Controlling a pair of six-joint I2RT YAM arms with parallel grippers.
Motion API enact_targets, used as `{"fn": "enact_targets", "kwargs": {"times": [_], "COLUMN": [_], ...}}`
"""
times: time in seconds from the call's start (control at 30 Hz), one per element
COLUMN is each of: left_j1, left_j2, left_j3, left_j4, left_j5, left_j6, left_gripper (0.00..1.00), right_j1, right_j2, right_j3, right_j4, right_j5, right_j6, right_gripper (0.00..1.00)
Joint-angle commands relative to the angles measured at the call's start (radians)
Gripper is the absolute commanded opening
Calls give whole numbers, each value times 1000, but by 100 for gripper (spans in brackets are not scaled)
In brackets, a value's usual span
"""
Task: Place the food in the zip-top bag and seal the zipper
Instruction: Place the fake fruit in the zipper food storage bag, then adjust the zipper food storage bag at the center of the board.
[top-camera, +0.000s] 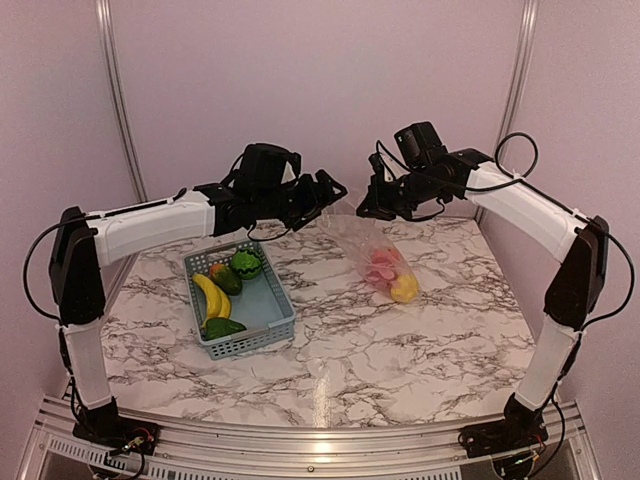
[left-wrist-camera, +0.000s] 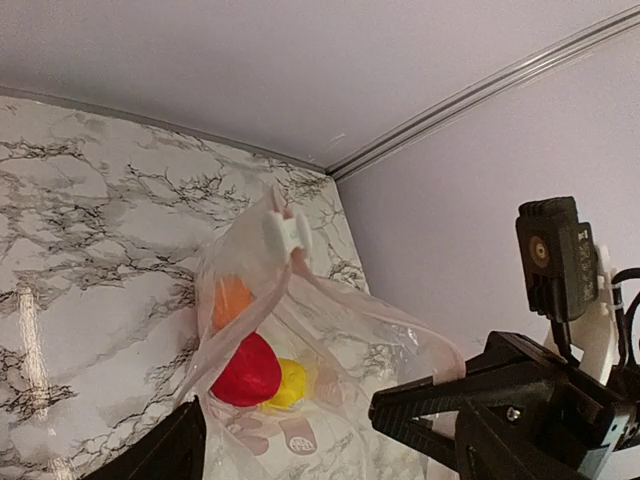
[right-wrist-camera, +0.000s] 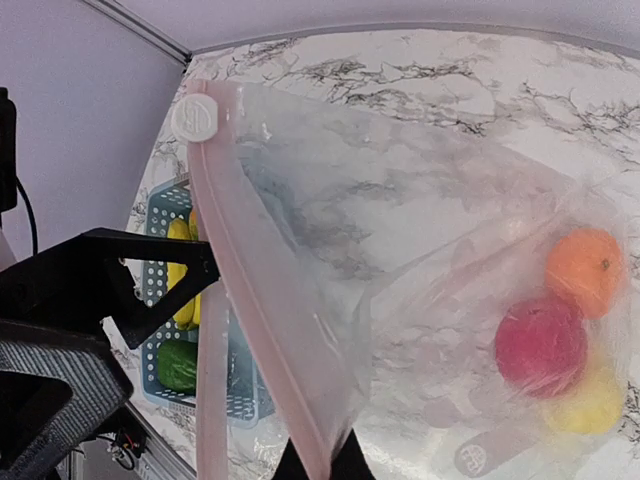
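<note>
Only the dark tips of the right gripper showed, the rest cut off at the bottom edge, pinched on the zipper. Ahead and to their right, a yellow piece lay half hidden behind a red piece. To their left, the basket was blurred through the bag.

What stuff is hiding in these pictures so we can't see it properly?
Right end effector: right wrist view, the bottom edge cuts off its tips pinching the zipper.
Left end effector: left wrist view, only its two fingers show, at the bottom edge.
Basket: right wrist view, mostly behind the left end effector and the zip-top bag.
</note>
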Motion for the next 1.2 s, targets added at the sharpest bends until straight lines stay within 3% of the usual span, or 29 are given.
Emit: {"fn": "enact_targets", "kwargs": {"times": [0.0,0.2,0.4,0.63,0.8,0.93,1.1,1.17], "left_j1": [-1,-2,-3,-1,-3,-3,-3,-7], "left_j2": [-118,-190,-226,-155,-30,37,52,41], "left_j3": [8,-66,-165,-102,4,90,146,145], "left_j4": [88,-93,-225,-249,-248,-247,-255,-239], "left_j5": [32,-35,-82,-22,43,65,65,73], "left_j6": [46,84,111,152,142,131,138,143], "left_gripper": [85,76,77,70,54,35,1,0], "right_j1": [10,10,11,11,12,14,14,14], "right_j2": [-35,-26,-25,-11,22,57,84,83], "right_j3": [8,17,11,27,78,147,216,209], "right_j4": [14,18,22,15,-15,-105,-204,-213], "right_j5": [16,20,14,-9,-27,19,115,135], "right_j6": [-3,-9,-14,-23,-46,-84,-113,-110], "right_gripper": [0,0,0,0,1,1,19,22]}}
